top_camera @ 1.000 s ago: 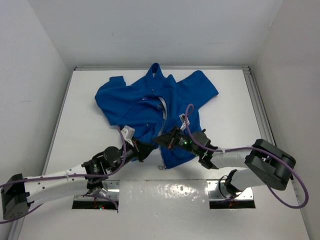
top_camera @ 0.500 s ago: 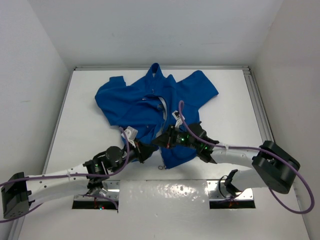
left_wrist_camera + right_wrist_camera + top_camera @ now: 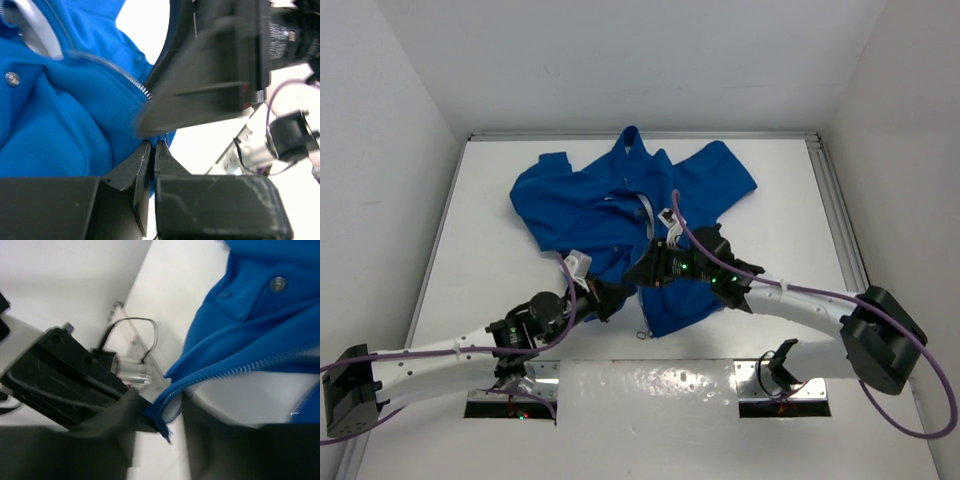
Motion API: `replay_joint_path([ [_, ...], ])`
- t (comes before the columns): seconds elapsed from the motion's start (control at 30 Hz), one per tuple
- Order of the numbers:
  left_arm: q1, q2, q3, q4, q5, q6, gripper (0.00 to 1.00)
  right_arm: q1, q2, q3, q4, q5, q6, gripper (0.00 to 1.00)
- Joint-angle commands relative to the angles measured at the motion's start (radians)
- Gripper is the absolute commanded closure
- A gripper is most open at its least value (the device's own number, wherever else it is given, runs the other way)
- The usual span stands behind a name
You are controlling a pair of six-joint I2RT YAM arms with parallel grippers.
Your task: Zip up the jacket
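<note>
Bright, even light falls from above; the white table (image 3: 790,220) shows mottled glare at its near edge, and the jacket (image 3: 580,200) casts only faint shadows. Both wrist views blow the background out to white — the right one blurs its own dark fingers (image 3: 100,445), the left softens nearby black parts.

1 overhead, 2 close-ups, jacket (image 3: 610,205) shared

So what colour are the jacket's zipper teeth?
Pale silvery-white zipper teeth, clearest in the right wrist view.
</note>
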Motion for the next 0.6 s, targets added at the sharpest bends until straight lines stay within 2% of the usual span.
replay_joint_path([
  [0.0, -0.006, -0.013, 0.043, 0.066, -0.095, -0.028, 1.0, -0.033, -0.064, 0.071, -0.119, 0.008, -0.104, 0.54],
  [0.1, -0.006, -0.008, 0.049, 0.053, -0.214, -0.058, 1.0, -0.044, -0.127, 0.072, -0.225, 0.1, -0.158, 0.3],
  [0.2, -0.006, 0.012, 0.078, 0.024, -0.337, -0.083, 1.0, -0.045, -0.208, 0.074, -0.365, 0.199, -0.213, 0.23],
  [0.27, -0.006, 0.027, 0.091, 0.011, -0.365, -0.085, 1.0, -0.047, -0.267, 0.071, -0.422, 0.249, -0.25, 0.22],
  [0.4, -0.005, 0.036, 0.109, 0.019, -0.382, -0.033, 1.0, -0.044, -0.303, 0.017, -0.513, 0.257, -0.285, 0.76],
  [0.43, -0.006, 0.041, 0.117, 0.022, -0.377, -0.019, 1.0, -0.044, -0.289, 0.009, -0.553, 0.24, -0.293, 0.97],
  [0.47, -0.005, 0.044, 0.115, 0.036, -0.371, 0.006, 1.0, -0.042, -0.256, -0.004, -0.573, 0.209, -0.299, 1.0],
  [0.57, -0.005, 0.059, 0.114, 0.071, -0.342, 0.041, 1.0, -0.03, -0.216, -0.029, -0.604, 0.194, -0.328, 1.0],
])
